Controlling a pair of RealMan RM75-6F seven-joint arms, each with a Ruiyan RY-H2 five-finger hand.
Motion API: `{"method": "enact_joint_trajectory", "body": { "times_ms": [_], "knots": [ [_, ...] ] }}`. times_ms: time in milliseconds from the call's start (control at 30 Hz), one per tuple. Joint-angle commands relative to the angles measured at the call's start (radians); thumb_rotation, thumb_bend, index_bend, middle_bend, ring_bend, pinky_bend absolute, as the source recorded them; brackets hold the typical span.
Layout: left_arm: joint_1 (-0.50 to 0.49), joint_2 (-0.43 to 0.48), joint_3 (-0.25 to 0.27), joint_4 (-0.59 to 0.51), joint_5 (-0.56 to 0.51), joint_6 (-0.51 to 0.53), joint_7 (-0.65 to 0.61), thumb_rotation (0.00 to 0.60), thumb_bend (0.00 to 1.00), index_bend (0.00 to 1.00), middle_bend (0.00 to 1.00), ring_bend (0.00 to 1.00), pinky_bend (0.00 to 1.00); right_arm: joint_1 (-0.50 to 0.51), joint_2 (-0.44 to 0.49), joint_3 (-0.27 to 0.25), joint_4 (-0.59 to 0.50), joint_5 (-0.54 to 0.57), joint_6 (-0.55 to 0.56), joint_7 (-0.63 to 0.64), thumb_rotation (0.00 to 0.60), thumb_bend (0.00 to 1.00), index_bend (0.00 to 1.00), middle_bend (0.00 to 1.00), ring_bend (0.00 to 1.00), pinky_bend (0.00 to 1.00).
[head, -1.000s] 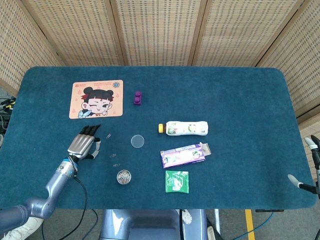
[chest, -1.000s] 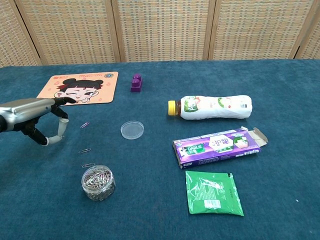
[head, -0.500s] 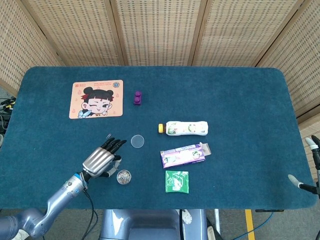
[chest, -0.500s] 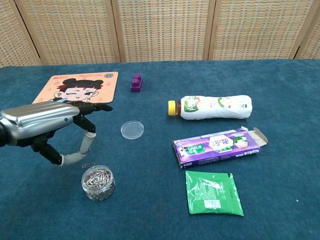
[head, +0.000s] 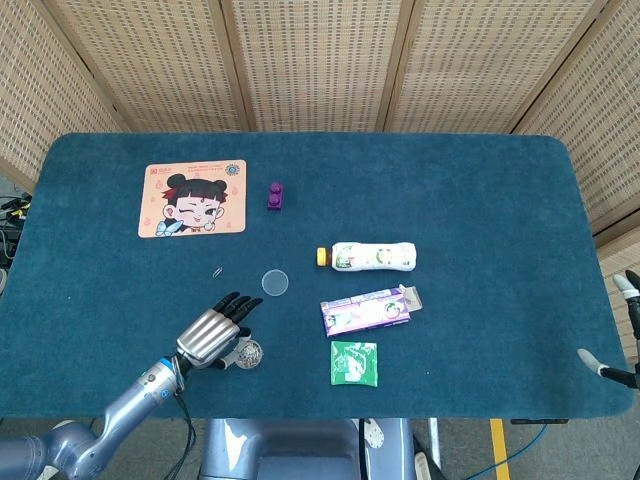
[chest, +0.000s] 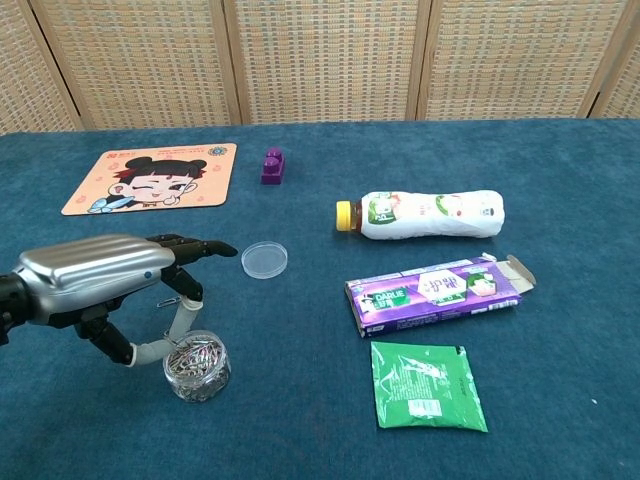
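Silver-backed, your left hand (chest: 110, 285) hovers just over the little clear tub of paper clips (chest: 197, 366), holding a paper clip, thumb and index fingertips together; in the chest view its thumb curves down to the tub's rim, though you cannot tell from that angle whether it truly touches. From the head view the same left hand (head: 213, 333) covers the tub's left side, so only part of the tub of paper clips (head: 249, 351) shows there, while the chest view gives you its whole glinting heap. That tub sits on the blue worktop (chest: 300, 430) near the front edge. Just behind the tub lies the round clear lid (chest: 265, 259), and further behind it the purple block (chest: 272, 165) and the cartoon mat (chest: 150, 177). To the tub's right lie the green sachet (chest: 425, 385), the purple carton (chest: 435, 293) with its flap open, and the white bottle (chest: 425, 214) on its side. Both views show a loose paper clip (head: 216, 271) behind the tub, and only the head view shows your right hand (head: 612, 330) at the worktop's far right edge, where you cannot tell how its fingers lie.
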Motion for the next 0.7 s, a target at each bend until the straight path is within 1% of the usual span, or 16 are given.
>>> {"method": "enact_joint_trajectory", "body": {
  "times_ms": [33,100,167,267,467,533,600,700],
  "knots": [
    [-0.001,-0.003,0.000,0.000,0.001,-0.001,-0.007,0.600,0.44,0.66,0.00,0.00,0.00,-0.001,0.001,0.000,-0.002,0.000,0.002,0.001,0.600,0.00,0.00,0.00,0.00,0.00],
    [-0.004,-0.005,0.001,0.005,0.006,-0.004,-0.021,0.600,0.44,0.53,0.00,0.00,0.00,-0.002,0.002,0.000,-0.002,0.000,0.002,0.003,0.600,0.00,0.00,0.00,0.00,0.00],
    [-0.008,-0.005,-0.001,0.004,0.012,-0.007,-0.045,0.600,0.44,0.32,0.00,0.00,0.00,-0.002,0.002,0.000,-0.002,0.001,0.002,0.004,0.600,0.00,0.00,0.00,0.00,0.00],
    [-0.010,-0.007,0.000,0.010,0.031,-0.001,-0.072,0.600,0.39,0.18,0.00,0.00,0.00,-0.002,0.003,0.000,0.000,0.000,0.003,0.007,0.600,0.00,0.00,0.00,0.00,0.00],
    [-0.007,0.010,-0.009,-0.001,0.057,0.031,-0.132,0.600,0.25,0.05,0.00,0.00,0.00,-0.003,0.005,0.001,0.001,0.001,0.003,0.014,0.600,0.00,0.00,0.00,0.00,0.00],
    [-0.005,0.028,-0.014,-0.011,0.064,0.044,-0.156,0.600,0.20,0.02,0.00,0.00,0.00,-0.003,0.005,0.001,0.000,0.000,0.004,0.015,0.600,0.00,0.00,0.00,0.00,0.00],
    [-0.006,0.042,-0.015,-0.018,0.070,0.048,-0.171,0.600,0.17,0.01,0.00,0.00,0.00,-0.004,0.005,0.001,-0.001,-0.001,0.006,0.016,0.600,0.00,0.00,0.00,0.00,0.00],
    [-0.001,0.062,-0.023,-0.027,0.077,0.070,-0.187,0.600,0.16,0.00,0.00,0.00,0.00,-0.005,0.006,0.000,-0.001,-0.002,0.007,0.016,0.600,0.00,0.00,0.00,0.00,0.00]
  ]
}}
